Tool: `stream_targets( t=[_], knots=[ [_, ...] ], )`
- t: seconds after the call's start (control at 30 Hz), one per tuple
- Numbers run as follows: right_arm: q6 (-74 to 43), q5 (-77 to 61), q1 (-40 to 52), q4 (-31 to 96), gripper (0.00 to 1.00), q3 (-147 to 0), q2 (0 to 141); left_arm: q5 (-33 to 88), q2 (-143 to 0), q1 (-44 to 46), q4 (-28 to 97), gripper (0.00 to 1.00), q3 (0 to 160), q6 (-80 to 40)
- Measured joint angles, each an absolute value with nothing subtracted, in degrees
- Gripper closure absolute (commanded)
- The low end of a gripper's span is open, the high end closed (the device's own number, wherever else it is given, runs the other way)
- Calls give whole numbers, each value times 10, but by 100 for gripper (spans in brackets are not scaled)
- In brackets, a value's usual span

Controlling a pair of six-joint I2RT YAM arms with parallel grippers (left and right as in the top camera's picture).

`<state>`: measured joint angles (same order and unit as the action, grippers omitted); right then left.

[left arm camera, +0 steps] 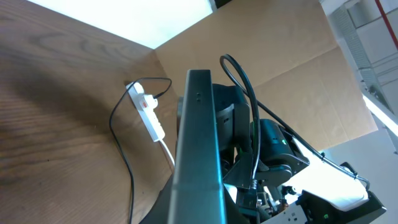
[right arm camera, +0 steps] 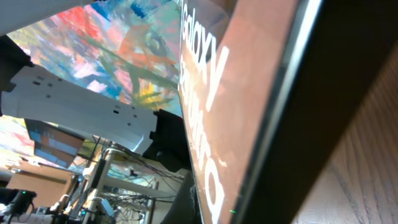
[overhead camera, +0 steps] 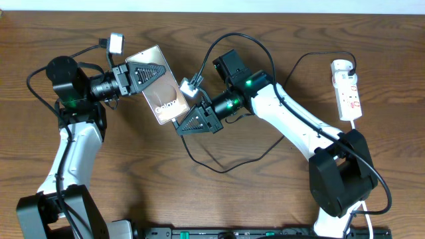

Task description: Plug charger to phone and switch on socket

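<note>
The phone [overhead camera: 163,93] is a light bronze glossy slab with white "Galaxy" lettering, lifted off the table and slanting across the middle left. My left gripper [overhead camera: 141,74] is shut on its upper end; the left wrist view shows the phone [left arm camera: 199,143] edge-on between the jaws. My right gripper [overhead camera: 189,123] is shut at the phone's lower end. The thin black charger [overhead camera: 222,170] cable runs out from under its fingers, loops over the table and leads to the white socket [overhead camera: 348,93] at the far right. The connector tip is hidden. The phone's face [right arm camera: 224,93] slants through the middle of the right wrist view.
The socket [left arm camera: 148,115] lies by the back edge, with the thin charger cable [left arm camera: 121,155] trailing toward me. A brown cardboard wall [left arm camera: 280,62] stands behind the table. A thicker black arm cable [overhead camera: 232,38] arches above the right wrist. A black bar [overhead camera: 252,232] runs along the front edge.
</note>
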<state>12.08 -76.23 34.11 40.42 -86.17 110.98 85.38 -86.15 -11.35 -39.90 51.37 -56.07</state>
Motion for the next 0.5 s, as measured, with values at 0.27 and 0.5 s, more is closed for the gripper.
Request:
stream_targets(
  t=[0.27, 0.5],
  knots=[
    [121, -763, 342, 407, 99, -862, 1110, 857, -861, -122, -399, 92, 514, -554],
    [121, -762, 342, 407, 99, -862, 1110, 874, -861, -123, -399, 93, 514, -555]
  ],
)
